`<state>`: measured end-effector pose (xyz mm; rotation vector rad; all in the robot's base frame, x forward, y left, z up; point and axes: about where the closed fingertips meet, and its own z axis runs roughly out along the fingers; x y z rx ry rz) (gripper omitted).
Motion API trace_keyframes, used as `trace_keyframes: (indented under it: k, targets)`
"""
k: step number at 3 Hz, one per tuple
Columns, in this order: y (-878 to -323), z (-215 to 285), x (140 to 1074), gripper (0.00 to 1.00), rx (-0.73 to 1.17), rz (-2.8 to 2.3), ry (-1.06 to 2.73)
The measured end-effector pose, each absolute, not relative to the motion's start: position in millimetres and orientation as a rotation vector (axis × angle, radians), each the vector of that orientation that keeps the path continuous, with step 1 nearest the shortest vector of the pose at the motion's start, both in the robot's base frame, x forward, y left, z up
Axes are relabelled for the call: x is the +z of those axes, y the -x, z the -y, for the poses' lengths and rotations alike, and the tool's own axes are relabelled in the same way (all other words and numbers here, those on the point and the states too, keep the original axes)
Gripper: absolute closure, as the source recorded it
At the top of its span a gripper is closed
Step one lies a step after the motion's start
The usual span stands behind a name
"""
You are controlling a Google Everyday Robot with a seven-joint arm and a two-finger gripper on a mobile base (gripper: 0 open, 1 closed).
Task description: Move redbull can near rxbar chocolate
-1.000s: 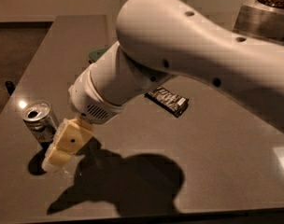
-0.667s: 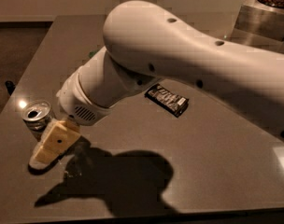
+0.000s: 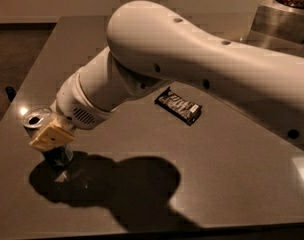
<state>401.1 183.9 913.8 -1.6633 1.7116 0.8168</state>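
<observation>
**Q:** What does the scene contain?
**A:** A dark grey table (image 3: 232, 174), seen from above and a little to one side. The robot's white arm (image 3: 192, 59) comes in from the right edge of the view. It crosses over the table top and bends down toward the near-left corner.

**Q:** Where is the gripper?
**A:** The gripper (image 3: 50, 136) is at the near-left part of the table, right at the redbull can (image 3: 36, 118). Its tan end lies across the front of the can just below the rim, covering the upper body.

**Q:** Is the gripper closed on the can?
**A:** That cannot be told. Only one tan face shows, set against or just in front of the can. The far side is hidden behind the can and the wrist.

**Q:** How does the can stand?
**A:** Upright. Its round silver top with the pull-tab faces up and catches the light. The lower body, below the gripper, is in shade and looks dark.

**Q:** And the rxbar chocolate?
**A:** The rxbar chocolate (image 3: 178, 106) lies flat near the middle of the table, just beneath the span of the arm. Its black wrapper runs on a diagonal from upper left to lower right. It is well apart from the can, to the right of it in the view and farther back.

**Q:** What else is visible?
**A:** The arm's broad shadow (image 3: 107, 184) falls on the table in the foreground. A metal container (image 3: 282, 21) with brown contents stands at the far-right corner.
</observation>
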Motion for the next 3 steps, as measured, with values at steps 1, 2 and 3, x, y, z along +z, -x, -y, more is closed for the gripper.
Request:
trace_keyframes:
  k: [1,2,3]
  targets:
    - [-409,-179,926,0.76,0.824,-1.708,1.631]
    - [-425,-160,940,0.98,0.801,-1.720,1.580]
    - [-447,-131,950,1.00,0.753,-1.745,1.527]
